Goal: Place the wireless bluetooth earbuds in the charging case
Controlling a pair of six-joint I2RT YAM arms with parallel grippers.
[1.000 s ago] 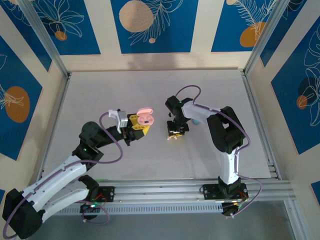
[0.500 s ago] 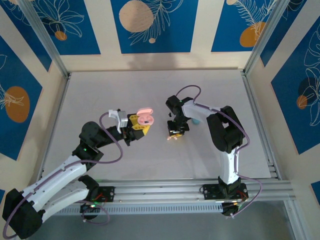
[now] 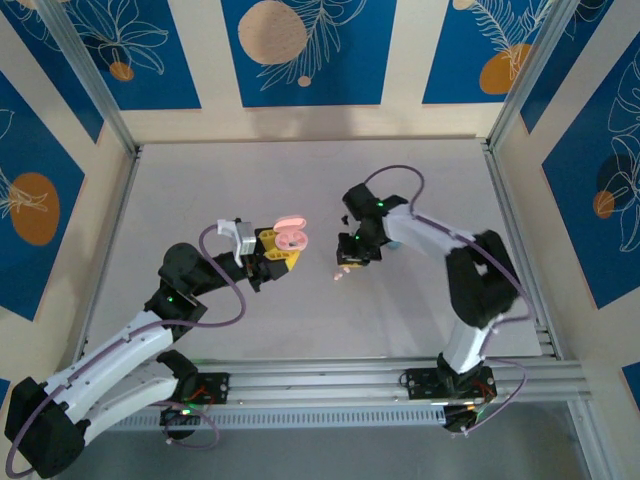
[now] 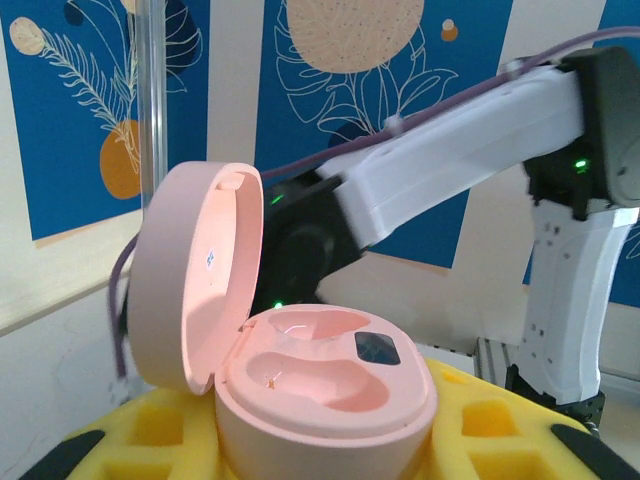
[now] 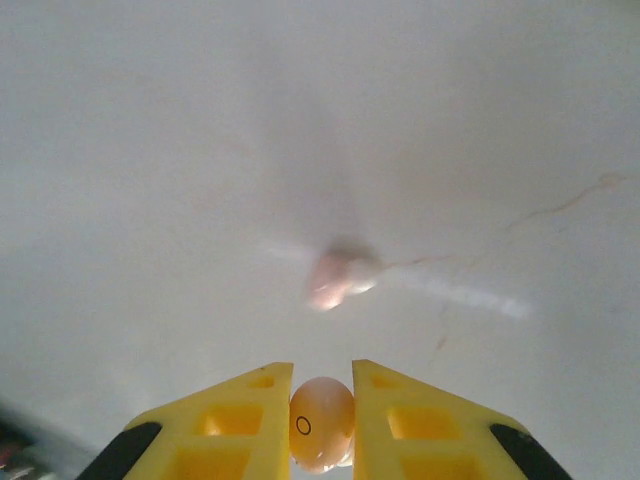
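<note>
My left gripper [image 3: 281,249] is shut on the open pink charging case [image 3: 290,237], holding it above the table left of centre. In the left wrist view the case [image 4: 325,385] sits between the yellow fingers [image 4: 480,440], lid up, and both of its wells are empty. My right gripper [image 3: 352,260] points down at the table's middle. Its yellow fingers [image 5: 235,425] are shut on a small pink earbud [image 5: 322,420]. A second pink earbud [image 5: 340,276] lies blurred on the table just beyond the fingertips, and it also appears as a small speck, the loose earbud [image 3: 338,275], from above.
The white table [image 3: 200,190] is walled by metal posts and blue patterned panels at the back and sides. An aluminium rail [image 3: 380,375] runs along the near edge with both arm bases. The right arm's white forearm [image 4: 450,150] reaches across behind the case.
The right gripper's jaws have closed onto the pink earbud. Its wrist shifted slightly back and right, and the elbow swung right. The left arm and case stayed still.
</note>
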